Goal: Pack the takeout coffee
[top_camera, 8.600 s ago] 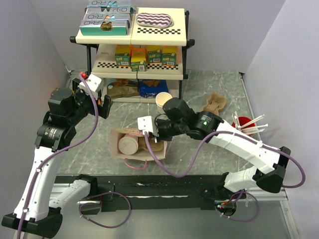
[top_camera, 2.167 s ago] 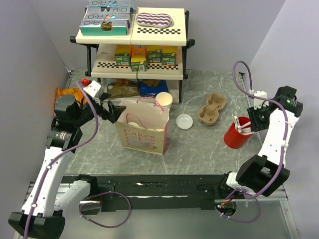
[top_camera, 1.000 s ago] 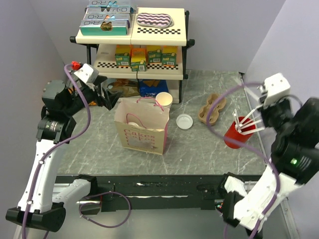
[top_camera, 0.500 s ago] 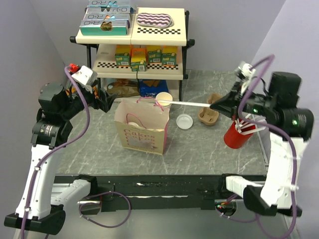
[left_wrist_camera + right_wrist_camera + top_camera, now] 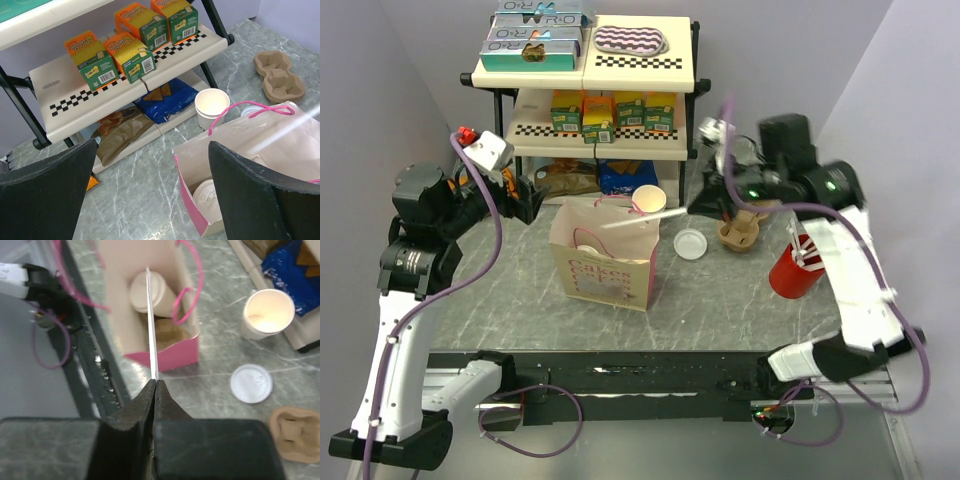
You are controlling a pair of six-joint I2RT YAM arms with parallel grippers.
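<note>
Sitting beside the pink bag [image 5: 610,275]: lidless cup [image 5: 649,199], loose lid [image 5: 690,244], cardboard carrier [image 5: 742,228].

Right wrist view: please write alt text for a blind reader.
The right gripper, shut on a white straw, points it at an open paper bag holding the lidded takeout coffee. Beside the bag are a lidless cup, a loose white lid and a cardboard cup carrier.

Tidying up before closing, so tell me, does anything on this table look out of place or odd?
One loose white lid lies flat on the table between the paper bag and the cardboard cup carrier, on no cup. The lidless cup nearby stands open. Nothing looks spilled.
</note>
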